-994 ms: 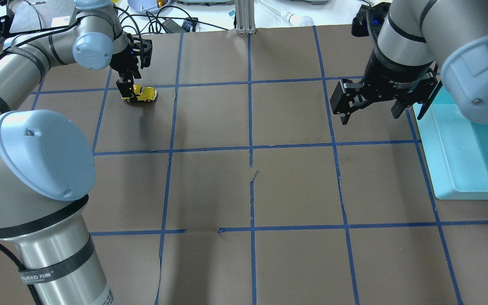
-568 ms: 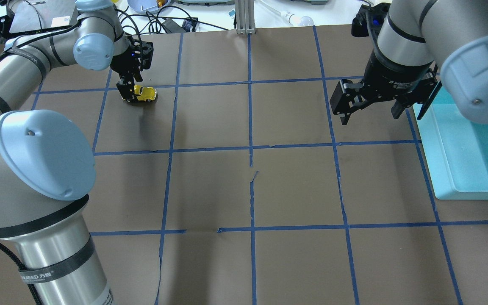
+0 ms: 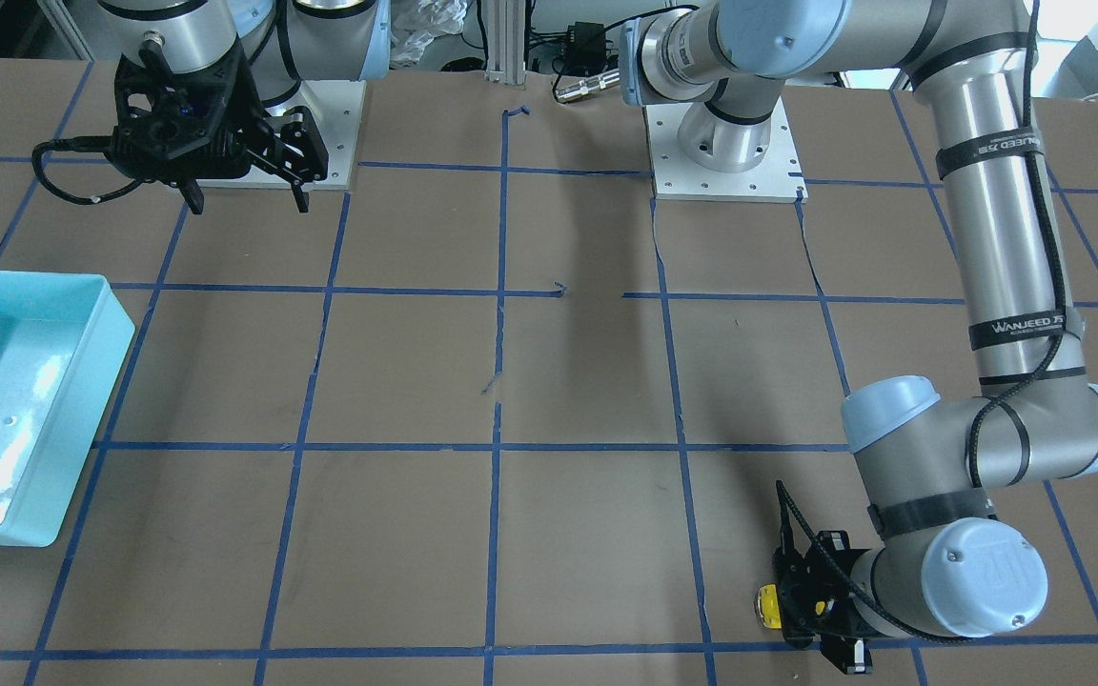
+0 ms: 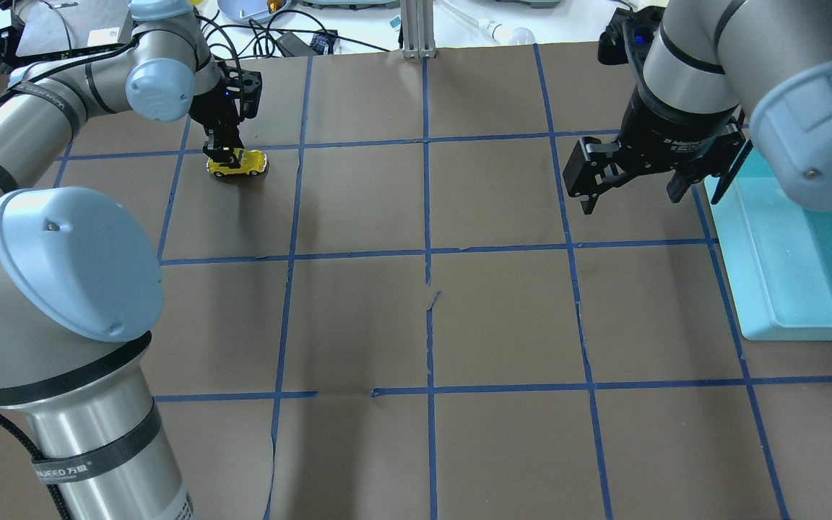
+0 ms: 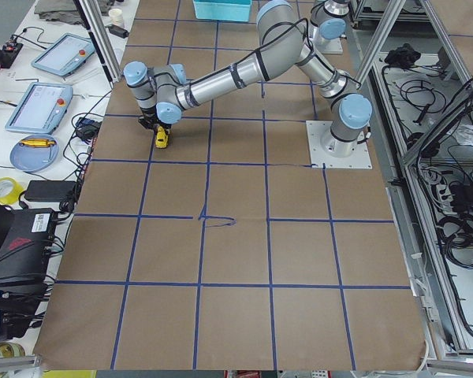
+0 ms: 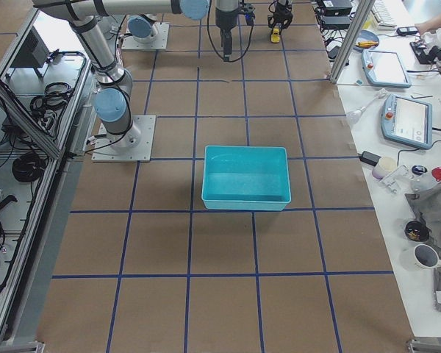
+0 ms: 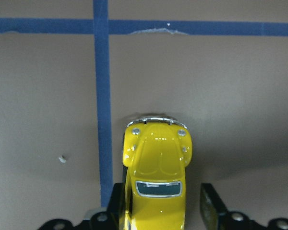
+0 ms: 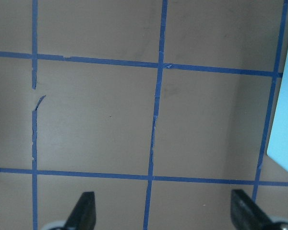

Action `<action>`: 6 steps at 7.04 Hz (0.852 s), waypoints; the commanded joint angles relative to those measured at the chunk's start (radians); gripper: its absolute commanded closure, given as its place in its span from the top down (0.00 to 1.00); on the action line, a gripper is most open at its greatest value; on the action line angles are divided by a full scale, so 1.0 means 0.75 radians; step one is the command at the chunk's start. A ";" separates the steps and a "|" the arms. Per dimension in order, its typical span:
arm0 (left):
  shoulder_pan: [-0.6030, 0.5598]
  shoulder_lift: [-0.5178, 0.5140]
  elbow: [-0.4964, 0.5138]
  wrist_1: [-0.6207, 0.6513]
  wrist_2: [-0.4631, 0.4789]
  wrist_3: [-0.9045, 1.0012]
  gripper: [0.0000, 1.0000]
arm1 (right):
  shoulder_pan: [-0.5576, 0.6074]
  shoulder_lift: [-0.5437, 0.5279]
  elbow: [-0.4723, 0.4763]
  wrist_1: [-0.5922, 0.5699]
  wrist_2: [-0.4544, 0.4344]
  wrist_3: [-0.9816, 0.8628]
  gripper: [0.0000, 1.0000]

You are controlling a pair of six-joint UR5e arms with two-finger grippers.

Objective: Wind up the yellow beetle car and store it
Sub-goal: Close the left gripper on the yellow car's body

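Observation:
The yellow beetle car (image 4: 243, 164) stands on its wheels on the brown table at the far left, next to a blue tape line. In the left wrist view the car (image 7: 156, 167) points away from the camera. My left gripper (image 4: 224, 153) is low over the car's rear end, with its jaws on either side of the body. One finger (image 7: 116, 207) touches the car's side. The other finger (image 7: 210, 208) stands a small gap off it. My right gripper (image 4: 629, 191) is open wide and empty, hovering above the table beside the teal bin (image 4: 806, 274).
The teal bin (image 3: 15, 400) is empty and sits on the table's right side. Cables, a bowl and other gear (image 4: 279, 29) lie beyond the far edge of the table. The left arm's gripper hangs over the car's corner.
My left gripper has stayed over the car's rear, and its jaws now straddle it. The car has barely moved. The right arm has not moved.

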 commanded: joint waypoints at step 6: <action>0.000 0.000 -0.030 0.076 -0.002 0.003 0.00 | 0.000 0.002 0.004 -0.004 0.001 -0.001 1.00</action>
